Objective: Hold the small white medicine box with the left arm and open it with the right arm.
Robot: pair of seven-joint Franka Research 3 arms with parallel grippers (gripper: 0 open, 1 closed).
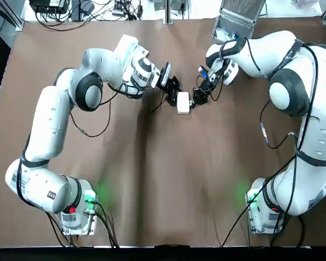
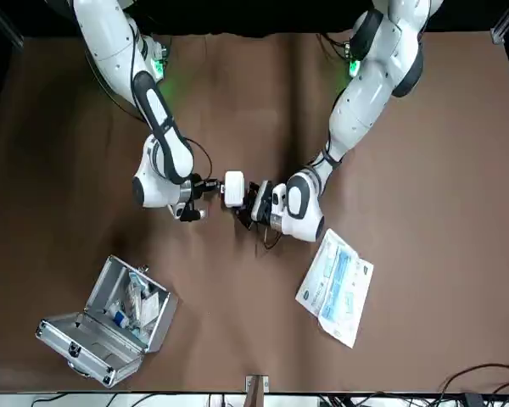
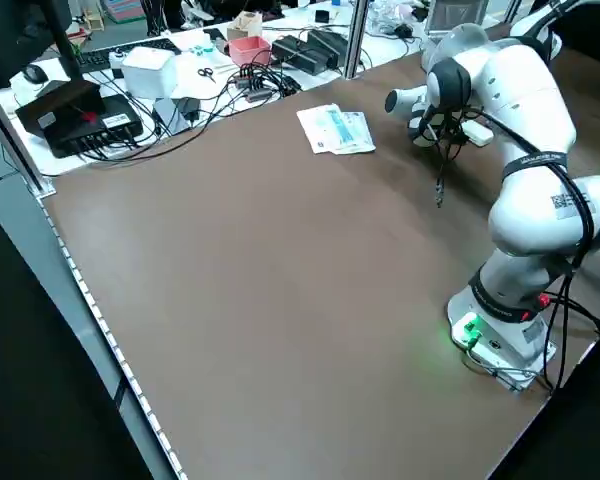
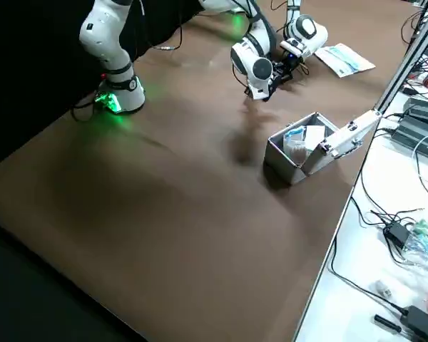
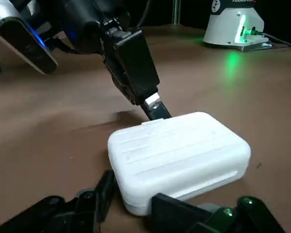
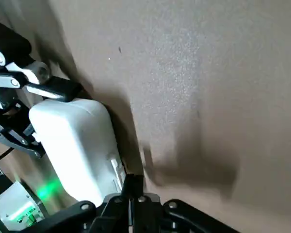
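The small white medicine box (image 1: 183, 102) is held above the brown table (image 1: 168, 179) between both arms. My left gripper (image 1: 174, 96) is shut on its near end; in the left wrist view its black fingers (image 5: 103, 190) clasp the box (image 5: 179, 154) from both sides. My right gripper (image 1: 198, 98) comes in from the opposite side. Its fingers are shut together, and their tips (image 6: 133, 187) touch the box's edge by the small latch (image 6: 117, 171). In the front view the box (image 2: 233, 188) sits between the right gripper (image 2: 207, 188) and the left gripper (image 2: 254, 202).
An open metal case (image 2: 110, 318) holding small items stands at the far side of the table, behind the right arm. A blue-and-white printed leaflet (image 2: 338, 284) lies at the far side behind the left arm. Cables and desk clutter lie beyond the table edge.
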